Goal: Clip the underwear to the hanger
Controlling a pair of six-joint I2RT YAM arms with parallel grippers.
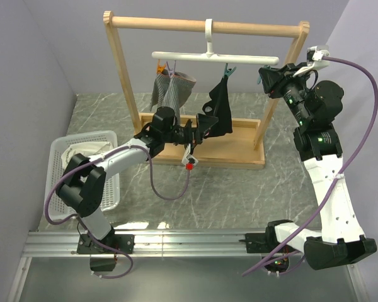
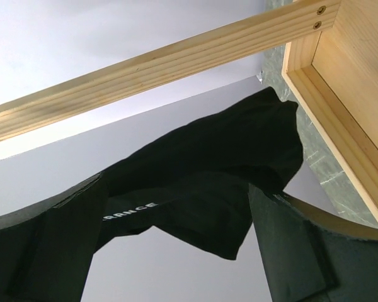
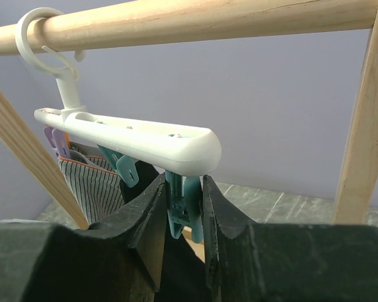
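Far out to the left tool's (image 1: pixel 200 127) own left, a white basket (image 1: pixel 94 134) sits on the table (image 1: pixel 239 195). It holds a bunched cream-white cloth (image 1: pixel 68 151) and nothing else that I can make out.

The left tool reaches in under the wooden rack (image 1: pixel 201 25). Its jaws stand well apart, with black fabric lying across the gap near the fingertips. That fabric is not visibly pinched, so I read this tool as open and holding nothing. Just up and to its left hangs a grey striped garment (image 1: pixel 173 91), already clipped to the hanger (image 1: pixel 214 58).

The underwear (image 1: pixel 220 107) hangs directly ahead of the left tool. One corner is caught in a teal clip (image 1: pixel 229 70) on the white bar, and the rest droops down into that tool's open jaws.

The right tool (image 3: pixel 183 187) sits at the far right end of the hanger. Its jaws are drawn in close on either side of the end clip (image 3: pixel 179 217) and appear to press on it.

In my judgement one side of the underwear is fastened and the second corner is the step in hand. The left tool needs to close on the loose waistband and lift it up and rightward to the clip the right tool is squeezing. The right tool should then let go only once the cloth sits inside that clip. The fabric is limp, so the left tool's grip must be firm before it lifts.
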